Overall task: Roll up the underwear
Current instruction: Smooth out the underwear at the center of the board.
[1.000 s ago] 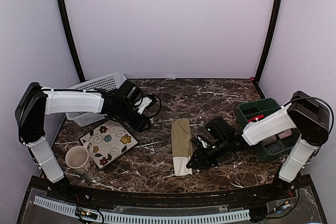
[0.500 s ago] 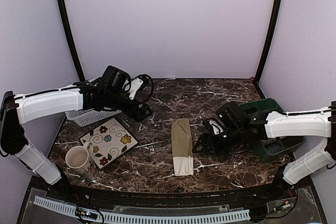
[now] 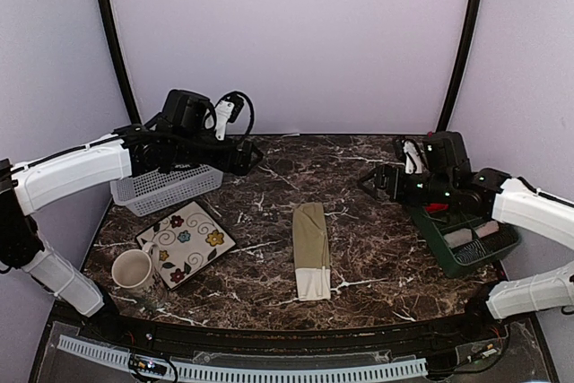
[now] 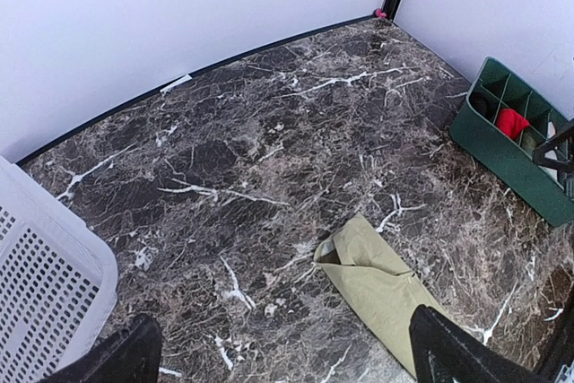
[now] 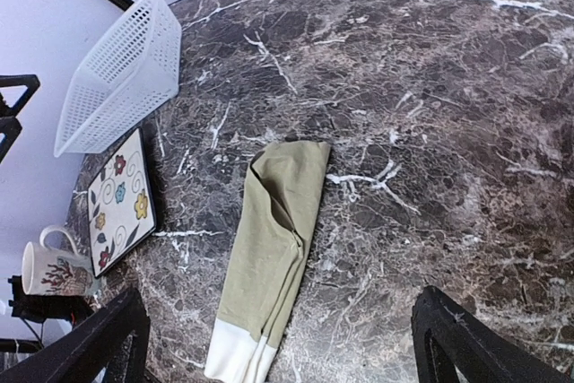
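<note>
Plainly, both pairs of jaws stand wide open and empty. In the left wrist view the dark fingertips [image 4: 121, 361] sit at the bottom corners with bare stone and part of the underwear between them, and in the right wrist view the fingertips [image 5: 103, 338] are spread the same way. The left jaws hang in the air left of centre, just right of the basket [image 3: 161, 187], and the right jaws hang at the right by the green tray [image 4: 507, 159]. Each is well apart from the underwear [image 3: 311, 244], which lies alone in the middle of the surface [image 3: 386, 253]. It is an olive-khaki garment folded lengthwise into a long narrow strip, with its cream waistband [image 3: 313, 282] at the near end. It looks like thin knit cloth, and a loose fold is lifted at the far end. It should be very light and quite limp, so it would likely sag or fall open if lifted by one corner. On the polished, white-veined marble it may skid instead of turning over. The better hold is probably across one short end, with both corners pinched together. The waistband is thicker and may give a firmer core to roll from. Further out are the perforated white plastic basket, a square glazed plate [image 3: 186, 242] with a flower pattern and a pale mug [image 3: 133, 268]. The rigid tray is divided into compartments, and one holds a red roll [image 4: 512, 121].
</note>
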Controlling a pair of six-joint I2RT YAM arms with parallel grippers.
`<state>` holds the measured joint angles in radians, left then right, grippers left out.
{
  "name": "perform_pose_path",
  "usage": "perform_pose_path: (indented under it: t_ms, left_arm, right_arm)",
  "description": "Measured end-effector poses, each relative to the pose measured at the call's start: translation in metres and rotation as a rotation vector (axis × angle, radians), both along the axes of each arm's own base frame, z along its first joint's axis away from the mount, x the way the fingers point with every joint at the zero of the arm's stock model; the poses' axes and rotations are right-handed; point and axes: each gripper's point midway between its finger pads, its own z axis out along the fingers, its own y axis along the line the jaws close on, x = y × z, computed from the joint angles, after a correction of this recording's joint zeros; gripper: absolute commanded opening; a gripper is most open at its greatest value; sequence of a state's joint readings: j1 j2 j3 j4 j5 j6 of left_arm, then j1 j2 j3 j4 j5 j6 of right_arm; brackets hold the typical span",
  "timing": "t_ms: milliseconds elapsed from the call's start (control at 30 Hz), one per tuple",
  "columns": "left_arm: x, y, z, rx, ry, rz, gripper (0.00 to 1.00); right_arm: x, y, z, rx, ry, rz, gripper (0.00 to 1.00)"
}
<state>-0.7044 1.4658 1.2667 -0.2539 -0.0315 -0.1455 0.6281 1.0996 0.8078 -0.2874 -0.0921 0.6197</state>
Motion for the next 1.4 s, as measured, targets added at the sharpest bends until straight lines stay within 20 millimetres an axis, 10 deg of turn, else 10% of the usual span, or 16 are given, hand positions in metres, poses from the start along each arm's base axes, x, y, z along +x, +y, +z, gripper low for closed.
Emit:
perform_pose_path:
  t_ms: [400, 700, 900, 1400]
  left_arm:
    - [-0.022, -0.013, -0.051, 0.018, 0.077, -0.106, 0.99]
    - [-0.084, -0.035, -0.118, 0.120, 0.111, -0.342, 0.99]
    - [-0.103, -0.023, -0.120, 0.102, 0.053, -0.375, 0.99]
    - [-0.086, -0.034, -0.118, 0.072, -0.018, -0.351, 0.99]
  right_arm:
    - [-0.017, 0.046, -0.005, 0.129, 0.034, 0.316, 0.98]
    - [-0.045, 0.091, -0.052, 0.155, 0.217, 0.476, 0.84]
    - [-0.067, 0.124, -0.094, 0.131, 0.344, 0.590, 0.78]
    - [0.023, 0.217, -0.091, 0.199, 0.303, 0.612, 0.70]
